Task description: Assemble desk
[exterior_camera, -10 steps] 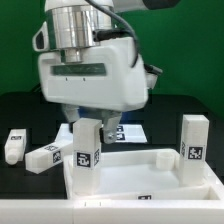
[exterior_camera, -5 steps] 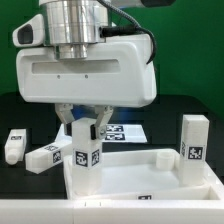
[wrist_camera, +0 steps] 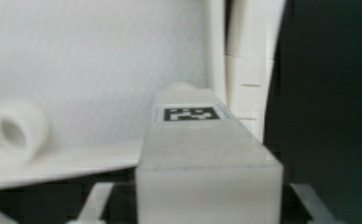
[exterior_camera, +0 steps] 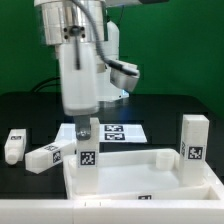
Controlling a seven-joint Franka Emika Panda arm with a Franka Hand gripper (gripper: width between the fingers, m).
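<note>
You see the gripper (exterior_camera: 85, 128) low over the near corner of the desk top (exterior_camera: 150, 178) on the exterior view's left. Its jaws are closed on the upper end of the held leg (exterior_camera: 87, 152). This leg stands upright in that corner of the tray, and a black-and-white tag on it faces the near side.

In the wrist view the same leg fills the space between the jaws, which press on both of its sides. A small tag (wrist_camera: 192, 114) shows at its lower end. Beside it you see the white floor of the desk top and one round socket (wrist_camera: 9, 135).

The right leg (exterior_camera: 192, 140) also stands upright, at the side of the desk top on the exterior view's right, well apart from the gripper.

Two more legs lie on the black table (exterior_camera: 30, 110), on the exterior view's left of the desk top. The first loose leg (exterior_camera: 13, 146) is the farther out to the left. The second loose leg (exterior_camera: 50, 155) lies just beside the rim of the tray.

The marker board (exterior_camera: 120, 132) lies flat on the table behind the desk top, partly hidden by the gripper.
</note>
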